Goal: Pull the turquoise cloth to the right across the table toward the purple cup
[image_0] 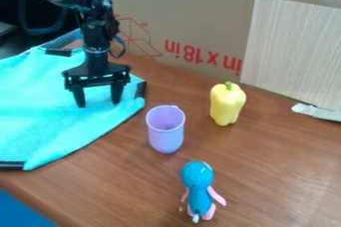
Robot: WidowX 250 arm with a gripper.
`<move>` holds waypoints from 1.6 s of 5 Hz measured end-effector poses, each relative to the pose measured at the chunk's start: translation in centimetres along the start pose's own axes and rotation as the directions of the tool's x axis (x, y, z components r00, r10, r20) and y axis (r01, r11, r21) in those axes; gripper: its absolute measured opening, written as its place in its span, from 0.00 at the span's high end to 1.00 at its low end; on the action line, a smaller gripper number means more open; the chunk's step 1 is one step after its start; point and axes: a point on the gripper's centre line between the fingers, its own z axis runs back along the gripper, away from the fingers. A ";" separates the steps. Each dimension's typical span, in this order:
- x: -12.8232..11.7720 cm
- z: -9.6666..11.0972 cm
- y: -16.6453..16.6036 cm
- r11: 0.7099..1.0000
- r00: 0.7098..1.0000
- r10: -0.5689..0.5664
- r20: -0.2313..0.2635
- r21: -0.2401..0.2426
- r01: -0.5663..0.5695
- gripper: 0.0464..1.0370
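The black gripper (98, 101) hangs over the right part of the turquoise cloth (47, 116) at the upper left, its two fingers spread apart with nothing between them. Nearest to it among the loose objects is a purple cup (166, 134), upright on the wooden table to the lower right of the gripper. A yellow bell pepper (227, 104) with a green stem stands to the right of the cup. Below the cup, near the front, stands a blue toy figure (198, 186) with a round head and pink limbs.
A cardboard wall (193, 27) runs along the back of the table (273, 171), with a pale wood-grain panel (293, 47) on its right part. A torn whitish strip (316, 112) lies at the panel's foot. Black edge pieces (140, 89) show beside the cloth.
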 end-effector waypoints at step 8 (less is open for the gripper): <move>0.1 7.7 -1.5 0.944 0.962 0.271 0.028 0.188 -0.271 0.04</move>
